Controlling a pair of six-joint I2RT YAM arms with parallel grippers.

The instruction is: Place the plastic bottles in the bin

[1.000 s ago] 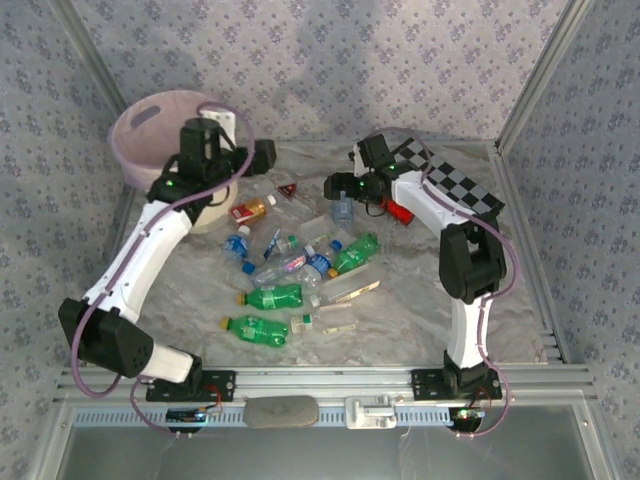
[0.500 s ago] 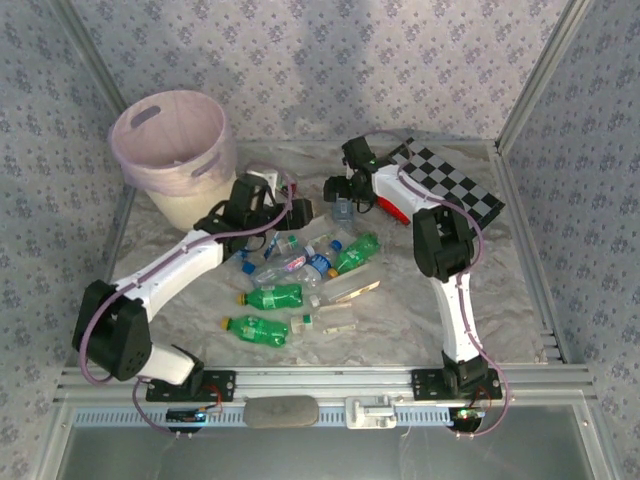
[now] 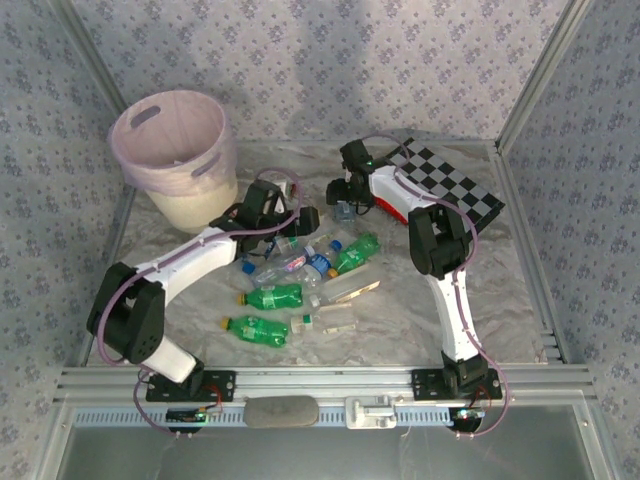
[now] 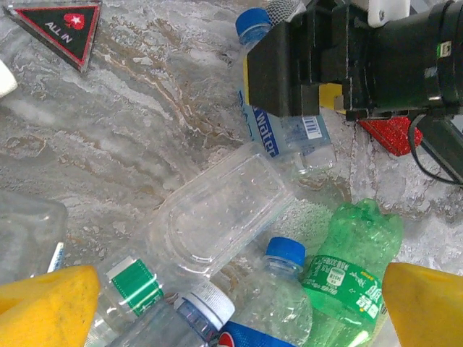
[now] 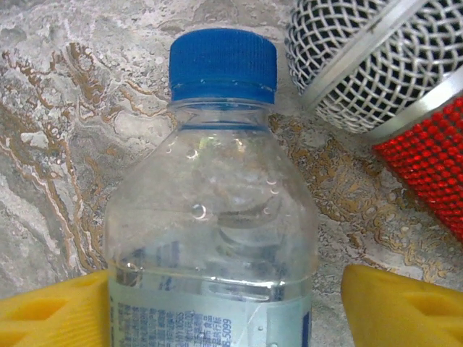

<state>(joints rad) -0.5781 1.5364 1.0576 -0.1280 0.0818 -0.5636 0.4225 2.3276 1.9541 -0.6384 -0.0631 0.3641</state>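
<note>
now reaching low, left end effector [image 4: 233, 303] spread above bottles [image 4: 347, 267], right end effector [image 5: 228, 307] parted around blue-capped bottle [image 5: 217, 210].

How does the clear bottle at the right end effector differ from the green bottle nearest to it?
The clear bottle is see-through; the green bottle is tinted green. The clear bottle's label is blue and white; the green bottle's is green with white print. The clear bottle lies between the fingers of the right end effector; the green bottle lies untouched among other bottles. Both lie on their sides on the table.
</note>
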